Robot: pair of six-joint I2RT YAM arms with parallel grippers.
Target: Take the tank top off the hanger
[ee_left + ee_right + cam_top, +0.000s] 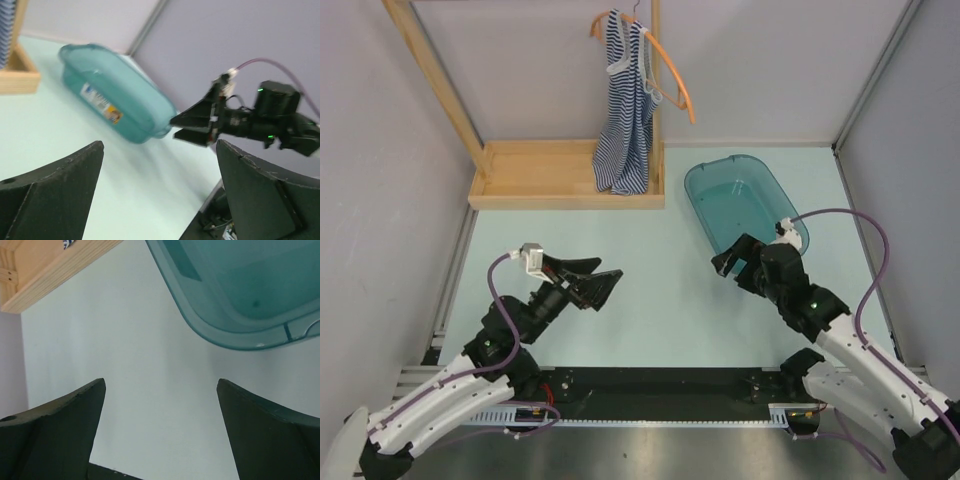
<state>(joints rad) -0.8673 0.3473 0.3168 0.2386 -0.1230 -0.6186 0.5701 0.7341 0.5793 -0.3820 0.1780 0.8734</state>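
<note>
The navy-and-white striped tank top (625, 110) hangs on the orange hanger (675, 75) at the wooden rack, far back centre. Its hem reaches down to the rack's base. Part of the hanger sticks out bare to the right of the cloth. My left gripper (603, 275) is open and empty, high over the table at front left, far from the top. My right gripper (732, 258) is open and empty by the near end of the bin. In the left wrist view my left gripper (160, 145) faces the right gripper (200, 122). The right wrist view shows my right gripper (161, 382) over bare table.
A wooden rack with a tray-like base (540, 175) and upright posts (655, 70) stands at the back. A teal plastic bin (692, 200) lies right of it, also in the left wrist view (115, 100) and the right wrist view (200, 315). Grey walls enclose both sides.
</note>
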